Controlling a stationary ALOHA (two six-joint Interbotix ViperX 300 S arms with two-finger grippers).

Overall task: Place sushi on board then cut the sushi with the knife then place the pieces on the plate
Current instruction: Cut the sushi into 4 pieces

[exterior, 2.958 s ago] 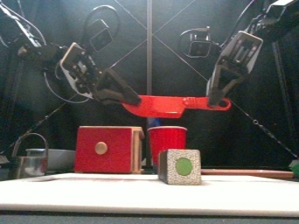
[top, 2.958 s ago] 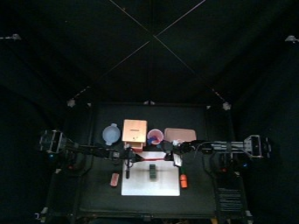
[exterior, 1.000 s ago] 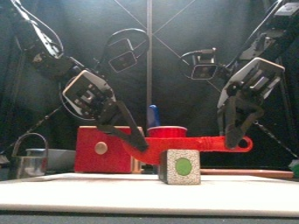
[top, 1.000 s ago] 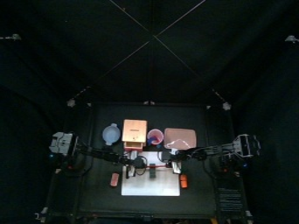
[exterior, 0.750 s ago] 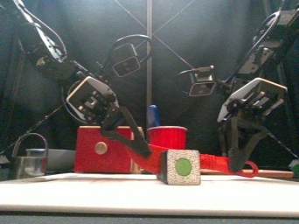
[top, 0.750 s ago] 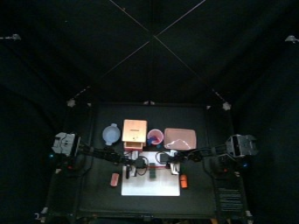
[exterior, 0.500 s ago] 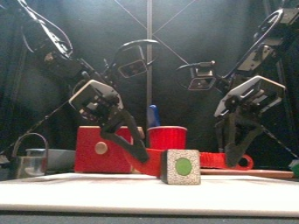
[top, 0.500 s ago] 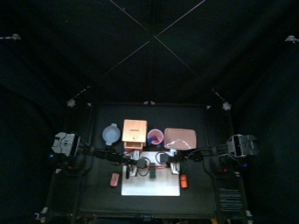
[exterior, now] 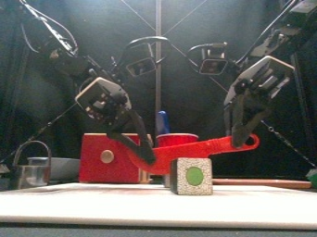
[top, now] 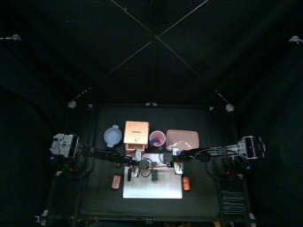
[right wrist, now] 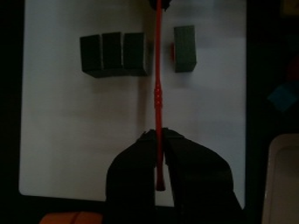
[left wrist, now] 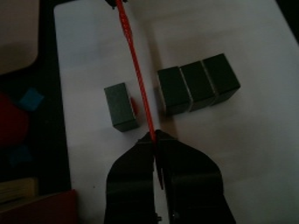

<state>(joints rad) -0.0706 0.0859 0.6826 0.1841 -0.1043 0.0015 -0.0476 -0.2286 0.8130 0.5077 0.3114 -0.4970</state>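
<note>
The left gripper and right gripper each clamp an end of the red knife. It should be level and over the sushi's next seam before pressing straight down.

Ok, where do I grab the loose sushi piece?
From above, jaws on the two flat cut faces of the piece: it stands as a thin slab, and the gap to the other three blocks likely fits a jaw. The knife hangs over that gap.

- The left gripper slants down and inward from the left, jaws closed on one end of the red knife.
- The right gripper hangs steeply from the right, jaws closed on the other, slightly higher end.
</note>
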